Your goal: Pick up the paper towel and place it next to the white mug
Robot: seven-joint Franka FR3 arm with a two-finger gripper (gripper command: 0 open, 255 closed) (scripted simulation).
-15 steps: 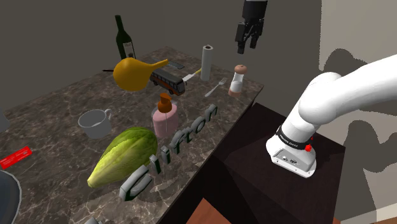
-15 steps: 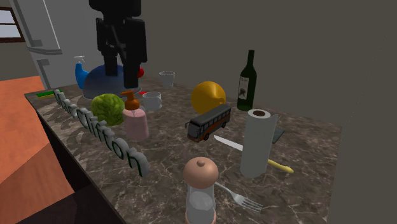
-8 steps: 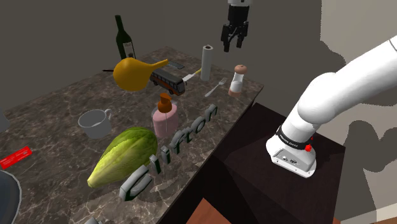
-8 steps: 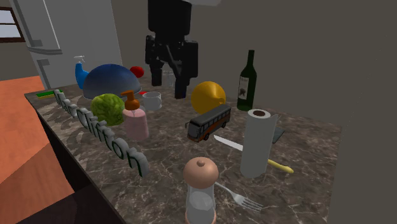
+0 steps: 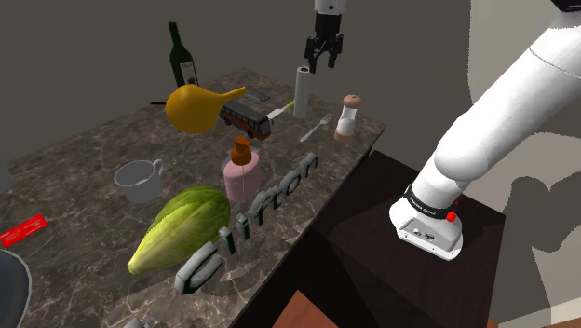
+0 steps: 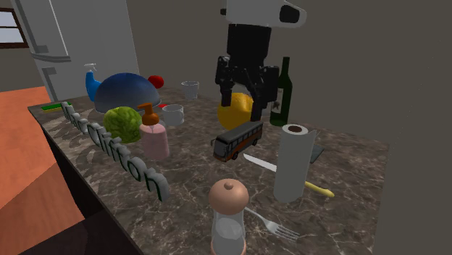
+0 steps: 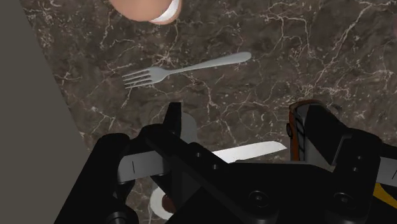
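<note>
The paper towel (image 5: 302, 90) is a white upright roll at the far end of the dark marble table (image 5: 93, 154); it also stands at the second exterior view's right (image 6: 293, 172). My black gripper (image 5: 322, 58) hangs open above the roll and slightly to its right in the shoulder view. In the second exterior view the gripper (image 6: 243, 101) hovers over the toy bus, left of the roll. In the wrist view the gripper (image 7: 245, 127) has nothing between its fingers, and the roll's top (image 7: 158, 204) peeks out beside the hand. The white mug (image 5: 140, 179) sits near the shoulder view's left, far from the gripper.
Around the roll are a toy bus (image 5: 246, 119), a knife (image 7: 251, 151), a fork (image 7: 184, 69) and a shaker (image 5: 347, 116). A yellow gourd (image 5: 194, 107), a wine bottle (image 5: 181, 60), a pink soap dispenser (image 5: 241, 171), a green vegetable (image 5: 177, 226) and raised lettering (image 5: 256, 219) crowd the table.
The open gripper has travelled toward the shoulder view's left, from right of the shaker to nearly above the paper towel. Nothing on the table has moved.
</note>
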